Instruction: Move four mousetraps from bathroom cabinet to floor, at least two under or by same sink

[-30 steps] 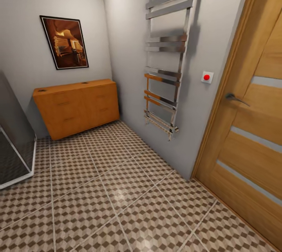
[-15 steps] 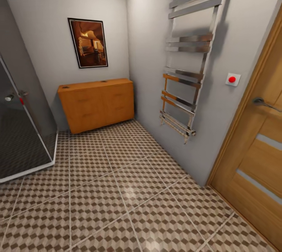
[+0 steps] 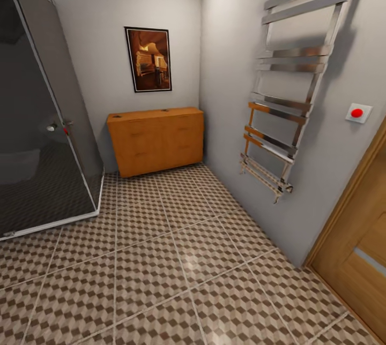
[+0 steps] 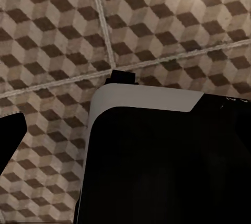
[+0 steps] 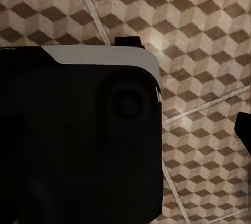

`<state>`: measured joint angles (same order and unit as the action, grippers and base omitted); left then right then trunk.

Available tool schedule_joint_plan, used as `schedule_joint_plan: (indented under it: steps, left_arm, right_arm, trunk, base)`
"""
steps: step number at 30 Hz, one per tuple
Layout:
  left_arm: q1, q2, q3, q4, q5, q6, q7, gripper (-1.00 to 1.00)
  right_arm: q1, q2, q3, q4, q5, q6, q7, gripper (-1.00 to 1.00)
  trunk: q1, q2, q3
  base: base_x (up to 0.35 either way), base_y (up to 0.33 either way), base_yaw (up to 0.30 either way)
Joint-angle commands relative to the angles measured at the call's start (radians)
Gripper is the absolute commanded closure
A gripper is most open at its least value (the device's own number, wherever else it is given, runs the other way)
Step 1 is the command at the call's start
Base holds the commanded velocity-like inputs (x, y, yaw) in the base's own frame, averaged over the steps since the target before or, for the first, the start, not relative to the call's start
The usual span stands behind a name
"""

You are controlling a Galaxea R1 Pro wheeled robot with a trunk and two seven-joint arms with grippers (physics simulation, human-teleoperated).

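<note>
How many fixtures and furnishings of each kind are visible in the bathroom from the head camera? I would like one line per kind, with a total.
Orange-brown wooden cabinet: 1
Framed picture on the wall: 1
Chrome towel rail: 1
Glass shower enclosure: 1
Wooden door: 1
Red wall button: 1
Total: 6

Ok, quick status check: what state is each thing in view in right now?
cabinet: drawer fronts all closed, two small dark items on top, too small to identify.
shower enclosure: glass door shut.
wooden door: appears shut.
towel rail: bare, nothing hung.
bathroom floor: no mousetraps on it.
</note>
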<state>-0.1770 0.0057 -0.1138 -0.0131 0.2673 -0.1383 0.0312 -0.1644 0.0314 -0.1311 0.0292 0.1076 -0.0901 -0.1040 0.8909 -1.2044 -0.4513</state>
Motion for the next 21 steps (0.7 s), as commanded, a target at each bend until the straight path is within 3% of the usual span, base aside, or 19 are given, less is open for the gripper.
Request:
schedule_joint_plan:
  steps: [1,21]
  left_arm:
    - [0.000,0.000,-0.008,0.001,0.008,-0.003,0.003,-1.00]
    - [-0.001,-0.003,-0.006,-0.001,0.008,-0.003,0.001,-1.00]
  right_arm:
    - [-0.001,0.000,-0.008,0.003,0.011,-0.006,-0.004,-1.00]
    - [-0.001,-0.001,-0.008,0.003,0.014,-0.002,-0.003,-1.00]
  trunk:
    - [0.000,-0.001,-0.001]
    - [0.000,-0.001,-0.001]
  base:
    - [0.000,0.000,0.155]
    - [0.000,0.000,0.031]
